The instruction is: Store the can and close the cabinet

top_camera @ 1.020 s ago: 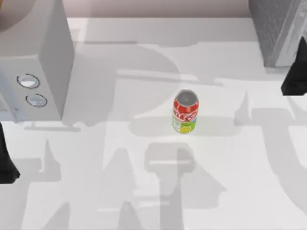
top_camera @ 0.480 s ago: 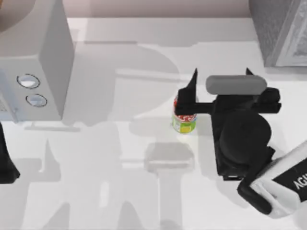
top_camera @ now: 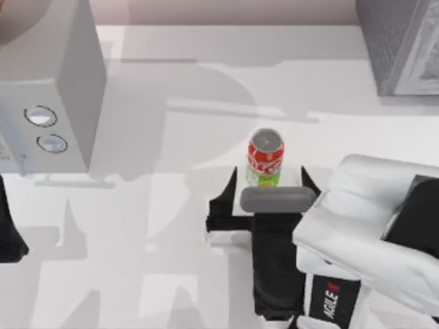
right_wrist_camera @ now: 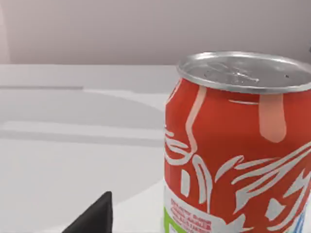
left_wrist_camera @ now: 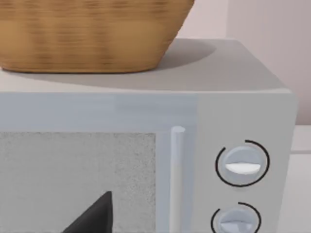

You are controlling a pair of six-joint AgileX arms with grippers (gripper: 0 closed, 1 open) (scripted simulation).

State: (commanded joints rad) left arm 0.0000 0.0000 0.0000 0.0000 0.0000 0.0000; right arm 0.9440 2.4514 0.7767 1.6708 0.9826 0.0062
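Red-and-green can (top_camera: pixel 265 159) stands upright mid-table, just ahead of the right gripper (top_camera: pixel 268 179), whose fingers are spread wide.
Top view: black fingertips flank its base without touching. Left wrist view faces a microwave (left_wrist_camera: pixel 243 116). Right wrist view: can (right_wrist_camera: pixel 238 145) up close.

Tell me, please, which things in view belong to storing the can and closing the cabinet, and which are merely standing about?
Part of the job:
- the can, upright mid-table
- the right gripper, open, fingers either side of the can's near side
- the grey cabinet, at the table's far right corner

Just standing about:
- the microwave, at the left
- the wicker basket on top of it
- the left gripper, parked at the left edge
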